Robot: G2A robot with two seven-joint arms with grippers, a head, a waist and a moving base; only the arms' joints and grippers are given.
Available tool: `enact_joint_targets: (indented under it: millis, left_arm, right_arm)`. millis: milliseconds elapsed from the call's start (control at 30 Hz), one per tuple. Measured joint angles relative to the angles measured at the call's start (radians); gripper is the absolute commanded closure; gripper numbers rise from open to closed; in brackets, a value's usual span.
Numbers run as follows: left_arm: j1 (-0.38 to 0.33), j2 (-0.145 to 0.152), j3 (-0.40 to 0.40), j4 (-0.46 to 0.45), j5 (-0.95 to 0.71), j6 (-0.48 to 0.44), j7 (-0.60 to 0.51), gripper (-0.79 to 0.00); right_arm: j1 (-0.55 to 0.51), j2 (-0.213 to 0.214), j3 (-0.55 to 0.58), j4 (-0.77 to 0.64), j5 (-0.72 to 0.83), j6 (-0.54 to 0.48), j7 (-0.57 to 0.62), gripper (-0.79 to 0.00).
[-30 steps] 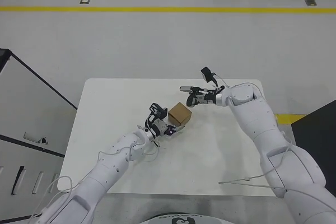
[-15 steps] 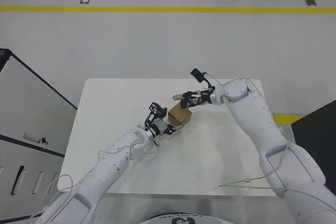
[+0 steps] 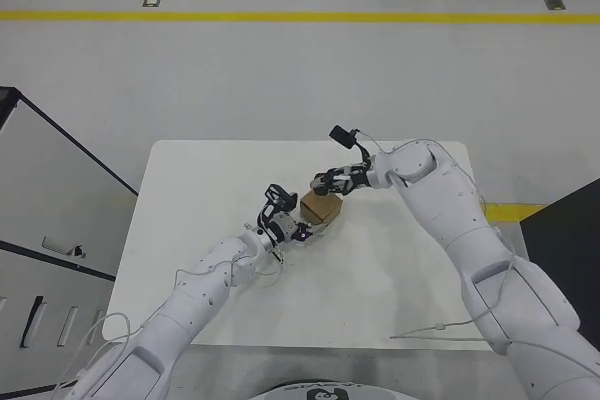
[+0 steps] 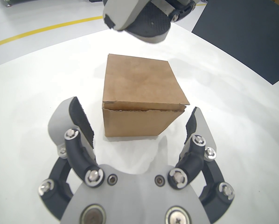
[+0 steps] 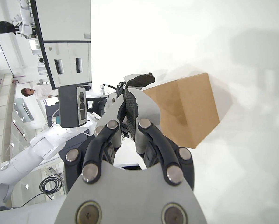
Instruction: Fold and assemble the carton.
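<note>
White desk (image 3: 200, 200), brown carton (image 3: 321, 206) approx. mid-desk, a bit toward the far edge, flaps folded shut.
L claw (image 4: 134, 117) wide open, fingers (image 4: 81, 117) either side of carton's near face, not touching; R claw (image 3: 325, 183) pinched shut, empty, hanging just above carton's far side.

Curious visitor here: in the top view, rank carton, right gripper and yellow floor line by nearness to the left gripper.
1. carton, right beside the left gripper.
2. right gripper, at the carton's far side.
3. yellow floor line, beyond the table.
</note>
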Motion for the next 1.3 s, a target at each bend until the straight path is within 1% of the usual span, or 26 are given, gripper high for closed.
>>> enact_joint_targets:
  millis: [300, 1300]
  left_arm:
    - [0.0, -0.003, -0.003, 0.004, 0.006, -0.006, -0.003, -0.785]
    - [0.002, -0.013, -0.012, 0.013, 0.023, -0.022, 0.008, -0.785]
  right_arm:
    - [-0.026, -0.001, -0.049, -0.058, -0.076, 0.063, 0.021, 0.0]
    - [-0.004, -0.027, -0.106, -0.015, -0.096, 0.107, -0.009, 0.0]
